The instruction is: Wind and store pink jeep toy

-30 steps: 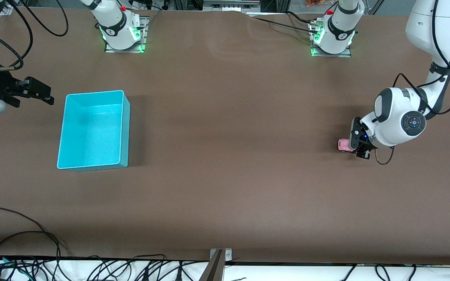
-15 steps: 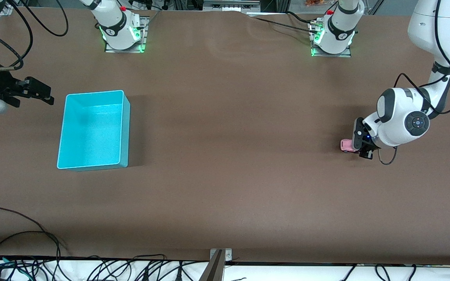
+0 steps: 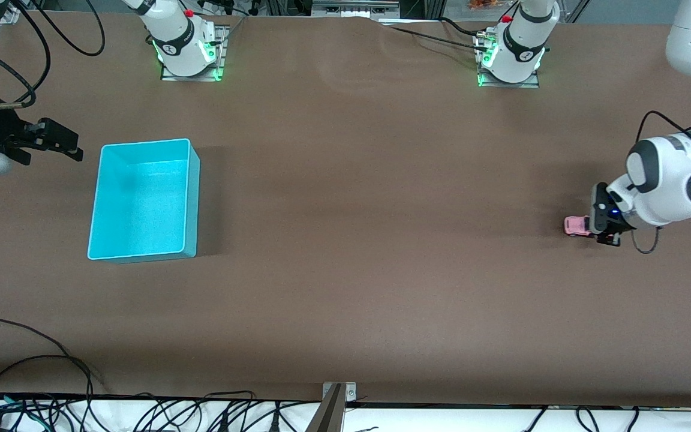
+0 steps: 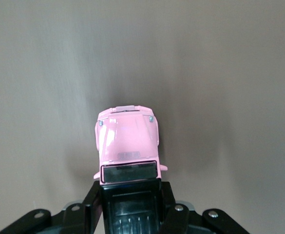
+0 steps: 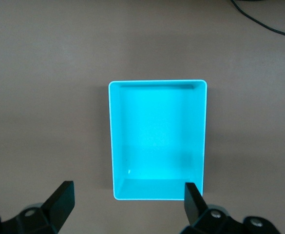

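Both grippers were visible: left gripper fingers clamped the pink jeep toy on the desk; right gripper fingers stood open beside the cyan bin, waiting.

You see a pink jeep toy with a black roof. The bin is cyan, on a plain brown table.

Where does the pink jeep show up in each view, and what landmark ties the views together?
Front view: jeep on the table at the left arm's end, held by the shut left gripper.
Left wrist view: jeep centred, roof clamped between the fingers.
Right wrist view: not in it; only the bin.
Shared landmark: brown table.
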Tool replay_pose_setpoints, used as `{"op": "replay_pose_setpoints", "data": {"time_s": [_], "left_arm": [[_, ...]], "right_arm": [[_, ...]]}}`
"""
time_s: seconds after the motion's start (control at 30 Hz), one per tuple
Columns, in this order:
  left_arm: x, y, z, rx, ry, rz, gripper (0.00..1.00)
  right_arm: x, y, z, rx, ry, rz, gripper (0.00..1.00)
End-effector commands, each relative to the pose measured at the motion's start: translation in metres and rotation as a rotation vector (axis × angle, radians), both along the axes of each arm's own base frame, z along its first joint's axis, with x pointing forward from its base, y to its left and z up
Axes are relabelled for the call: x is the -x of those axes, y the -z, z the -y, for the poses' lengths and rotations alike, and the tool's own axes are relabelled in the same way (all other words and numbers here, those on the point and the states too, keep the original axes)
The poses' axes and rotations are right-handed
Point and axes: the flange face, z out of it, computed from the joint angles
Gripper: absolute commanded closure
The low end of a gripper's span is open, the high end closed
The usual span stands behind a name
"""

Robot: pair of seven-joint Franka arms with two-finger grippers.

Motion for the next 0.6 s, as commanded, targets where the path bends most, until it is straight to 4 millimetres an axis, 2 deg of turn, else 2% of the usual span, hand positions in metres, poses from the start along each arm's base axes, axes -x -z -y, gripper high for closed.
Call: {"op": "replay_pose_setpoints", "data": {"time_s": [0.0,0.3,0.43,0.57], "left_arm": [[0.013,0.055,-0.04,0.018,0.045,-0.077,0.94],[0.026,0.05,-0.093,0.02,0.013,-0.059,0.94],[0.029,0.051,-0.107,0.018,-0.003,-0.054,0.94],[0.03,0.053,-0.11,0.02,-0.011,-0.055,0.93]], "right_arm": [[-0.001,-0.008,0.001,-0.009,0.004,-0.002,0.0],[-0.001,-0.008,0.001,-0.009,0.004,-0.003,0.0],[-0.001,-0.007,0.001,-0.009,0.004,-0.003,0.0],[-0.001,-0.008,0.001,-0.009,0.004,-0.002,0.0]]}}
